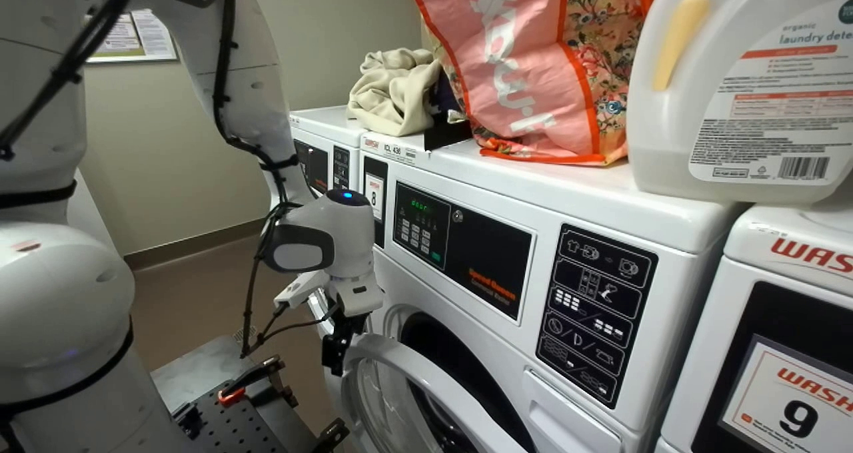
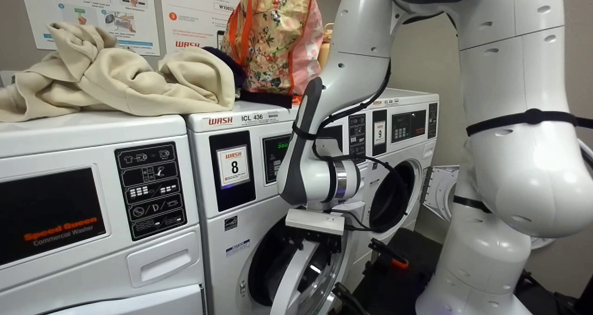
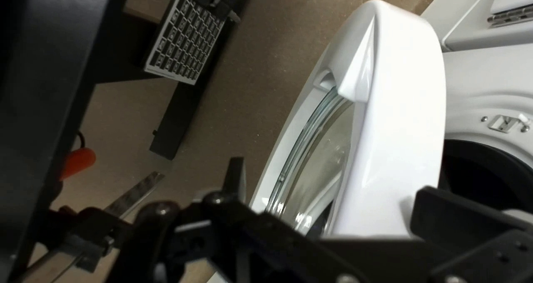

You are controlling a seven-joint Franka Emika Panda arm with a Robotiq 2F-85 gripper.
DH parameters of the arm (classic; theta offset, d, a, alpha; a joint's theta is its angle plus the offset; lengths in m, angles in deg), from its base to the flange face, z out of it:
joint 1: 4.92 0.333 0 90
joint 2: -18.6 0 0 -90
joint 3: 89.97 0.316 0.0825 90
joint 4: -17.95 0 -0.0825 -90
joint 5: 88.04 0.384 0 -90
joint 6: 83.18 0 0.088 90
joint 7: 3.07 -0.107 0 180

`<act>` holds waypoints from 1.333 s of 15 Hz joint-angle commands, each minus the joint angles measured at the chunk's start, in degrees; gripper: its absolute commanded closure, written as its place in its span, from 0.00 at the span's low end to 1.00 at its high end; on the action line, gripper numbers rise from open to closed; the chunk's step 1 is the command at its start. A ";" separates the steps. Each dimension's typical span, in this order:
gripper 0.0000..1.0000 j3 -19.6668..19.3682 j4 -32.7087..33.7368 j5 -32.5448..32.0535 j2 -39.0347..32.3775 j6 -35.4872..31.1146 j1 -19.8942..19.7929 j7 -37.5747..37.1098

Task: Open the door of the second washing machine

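Observation:
The second washing machine (image 1: pixel 493 336) is the white washer labelled 8; it also shows in an exterior view (image 2: pixel 227 268) and in the wrist view (image 3: pixel 491 75). Its round door (image 1: pixel 430 366) stands ajar, swung out from the dark drum opening. The door's thick white rim also shows in an exterior view (image 2: pixel 294 273) and in the wrist view (image 3: pixel 399 129). My gripper (image 3: pixel 329 187) is open, with its two black fingers apart on either side of the rim. The right finger is close to or touching the rim's drum side; the left finger stands off the glass side. The gripper also shows in both exterior views (image 1: pixel 338 353) (image 2: pixel 317 244).
The washer labelled 9 (image 1: pixel 686 266) and another white washer (image 2: pixel 92 273) flank it. A beige cloth (image 1: pixel 393 93), a floral bag (image 1: pixel 533 53) and a detergent jug (image 1: pixel 666 133) stand on top. A keyboard (image 3: pixel 185 41) and the dark robot stand lie opposite the door.

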 commanded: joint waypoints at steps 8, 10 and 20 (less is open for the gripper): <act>0.00 -21.85 -0.81 -23.92 5.48 25.54 11.40 -11.37; 0.00 -24.80 -0.67 -29.28 7.27 28.99 12.33 -14.29; 0.00 -3.35 -1.89 -42.13 29.38 38.50 -13.07 -18.05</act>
